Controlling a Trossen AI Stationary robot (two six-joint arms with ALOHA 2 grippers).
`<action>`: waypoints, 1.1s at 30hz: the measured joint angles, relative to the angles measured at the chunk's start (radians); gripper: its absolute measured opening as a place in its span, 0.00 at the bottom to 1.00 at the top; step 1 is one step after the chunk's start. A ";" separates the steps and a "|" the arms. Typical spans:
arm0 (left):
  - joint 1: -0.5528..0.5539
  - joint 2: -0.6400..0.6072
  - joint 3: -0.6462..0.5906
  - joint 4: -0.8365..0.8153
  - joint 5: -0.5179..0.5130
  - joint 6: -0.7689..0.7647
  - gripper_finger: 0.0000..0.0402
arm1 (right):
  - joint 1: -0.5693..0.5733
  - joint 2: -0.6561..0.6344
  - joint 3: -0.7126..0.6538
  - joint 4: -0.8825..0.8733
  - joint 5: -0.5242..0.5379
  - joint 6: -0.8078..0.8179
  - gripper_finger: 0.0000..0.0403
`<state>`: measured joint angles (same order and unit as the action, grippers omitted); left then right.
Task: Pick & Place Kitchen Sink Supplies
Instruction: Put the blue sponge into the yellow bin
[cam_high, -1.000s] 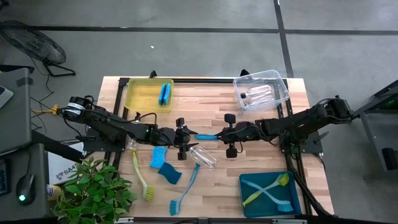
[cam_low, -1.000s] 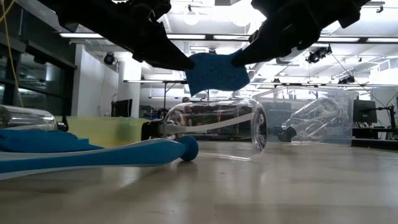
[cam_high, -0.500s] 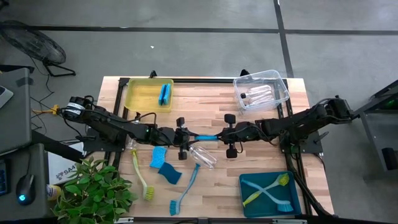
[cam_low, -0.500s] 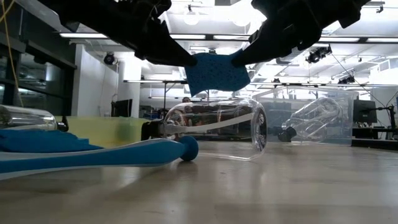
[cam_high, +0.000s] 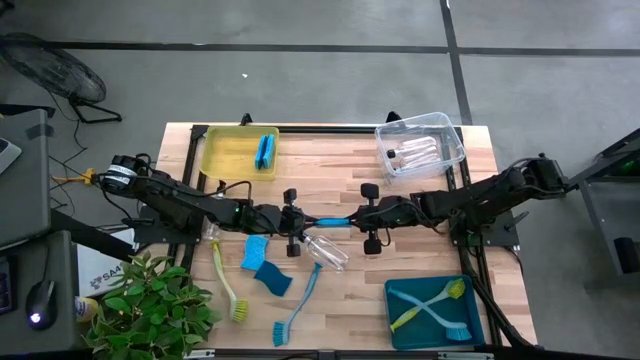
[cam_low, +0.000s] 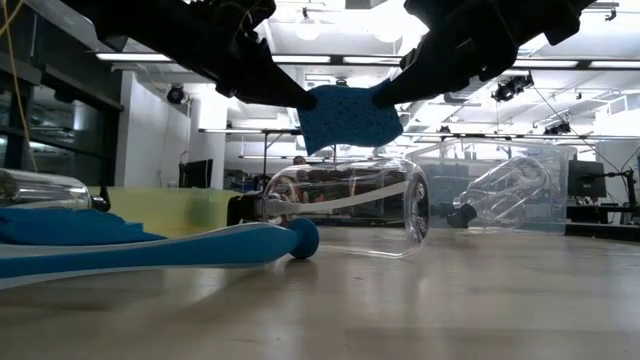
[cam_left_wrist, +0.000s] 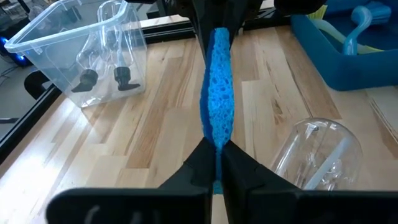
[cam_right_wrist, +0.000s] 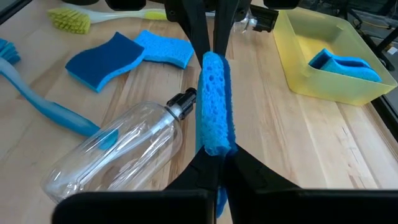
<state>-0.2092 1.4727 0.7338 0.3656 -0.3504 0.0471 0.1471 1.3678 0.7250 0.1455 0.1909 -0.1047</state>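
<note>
Both grippers pinch one blue sponge between them above the table's centre; the left gripper grips its nine-o'clock end and the right gripper its three-o'clock end, each pair of fingers pressed tight on the foam, as both wrist views show; the sponge hangs on edge, clear of the wood, which reads as a hand-over from one arm to the other; which arm gives I cannot tell. Just below it, toward six o'clock, a clear bottle lies on its side, so holding the sponge high keeps it off the bottle. Sorting looks well along: the yellow bin at eleven o'clock holds two sponges, the clear bin at one o'clock holds bottles, the teal bin at five o'clock holds brushes; two sponges and two brushes lie loose toward seven o'clock.
</note>
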 joint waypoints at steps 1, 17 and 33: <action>0.000 0.000 0.000 0.000 0.000 0.000 0.02 | 0.000 0.000 0.000 0.000 0.000 0.000 0.01; 0.000 0.000 0.000 -0.004 -0.006 -0.001 0.01 | 0.000 0.000 0.000 0.058 -0.043 0.065 0.35; 0.000 0.000 0.000 0.012 -0.580 -0.116 0.01 | 0.000 -0.166 0.000 -0.001 0.128 0.187 0.50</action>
<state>-0.2092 1.4731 0.7338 0.3775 -0.9303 -0.0684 0.1471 1.2016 0.7250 0.1444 0.3190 0.0821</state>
